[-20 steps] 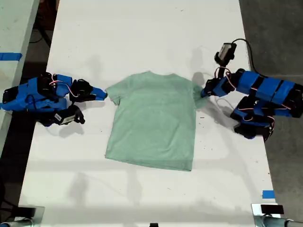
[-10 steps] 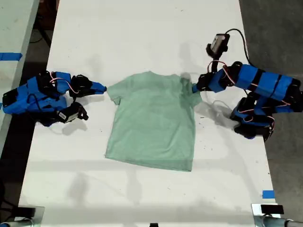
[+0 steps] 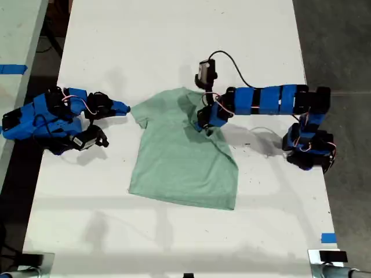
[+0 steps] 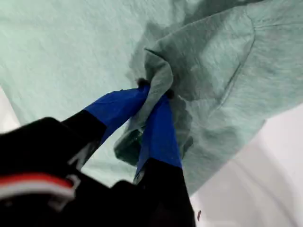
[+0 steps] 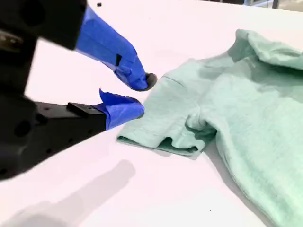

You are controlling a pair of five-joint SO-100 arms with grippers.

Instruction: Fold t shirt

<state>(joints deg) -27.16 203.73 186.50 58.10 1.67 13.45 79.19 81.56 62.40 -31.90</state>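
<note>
The pale mint-green t shirt (image 3: 179, 162) lies on the white table (image 3: 174, 46), its neck toward the far end. My first gripper (image 3: 204, 121) reaches in from the exterior view's right and is shut on a bunch of the shirt's sleeve cloth (image 4: 163, 71), held over the shirt's chest. The blue fingers (image 4: 161, 127) pinch the fabric in the first wrist view (image 4: 154, 90). My second gripper (image 3: 126, 108) rests at the exterior view's left, just beside the other sleeve (image 5: 165, 125). It (image 5: 141, 97) is open, with nothing between its tips, and the shirt (image 5: 255, 109) lies just beyond it.
Blue tape marks sit at the table's near edge on the exterior view's right (image 3: 328, 238) and on a neighbouring surface on its left (image 3: 11, 69). The first arm's base (image 3: 307, 147) stands on the exterior view's right, with its camera (image 3: 204, 70) and cable above the shirt's collar.
My first gripper has swung toward the exterior view's left, carrying the sleeve from the shirt's edge over its chest. The second arm has barely moved.
</note>
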